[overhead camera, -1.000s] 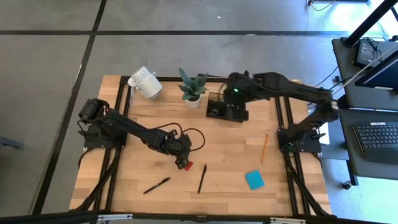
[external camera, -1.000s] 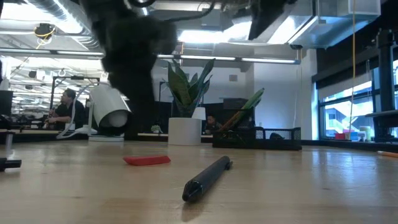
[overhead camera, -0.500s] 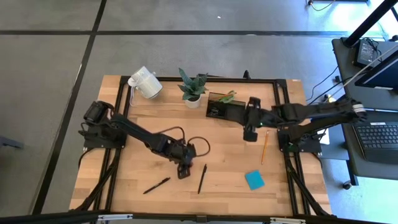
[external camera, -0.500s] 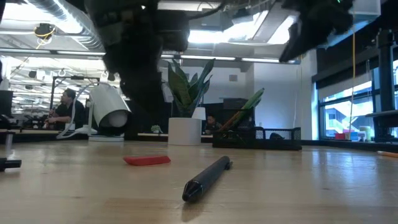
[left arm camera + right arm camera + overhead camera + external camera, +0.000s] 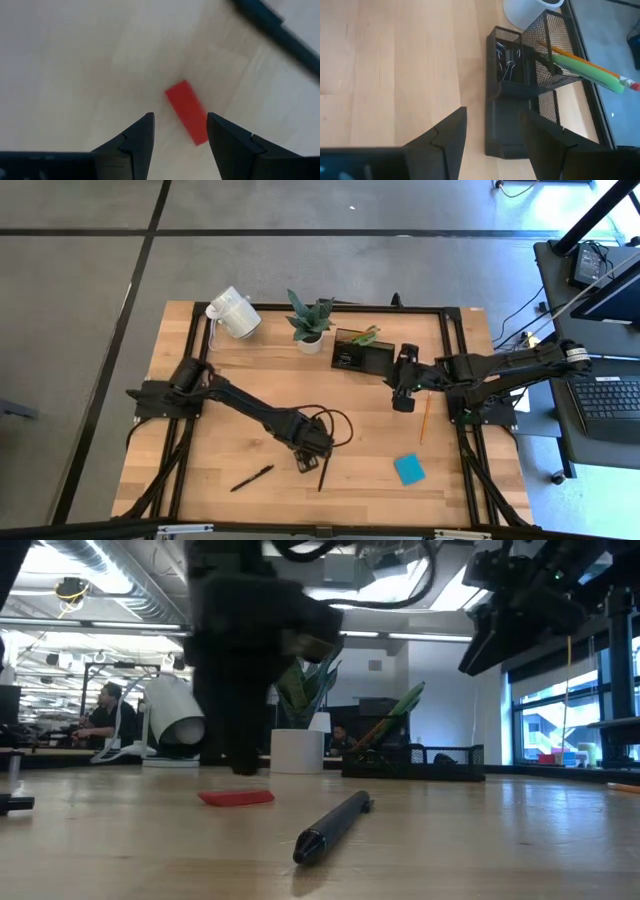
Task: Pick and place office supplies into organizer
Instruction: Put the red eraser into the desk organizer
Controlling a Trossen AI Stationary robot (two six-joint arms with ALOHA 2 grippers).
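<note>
The left gripper (image 5: 177, 135) hangs with its 2 fingers spread over the red block (image 5: 187, 112), which lies flat on the wooden surface (image 5: 360, 420) near a black pen (image 5: 324, 468). The right gripper (image 5: 492, 135), spread and empty, hovers just beside the black organizer (image 5: 520, 90) holding clips and pencils.

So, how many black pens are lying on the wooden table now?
2. One black pen lies near the table's front edge, left of centre. The other black pen lies right of it, beside the left gripper. More may be hidden under the arms.
</note>
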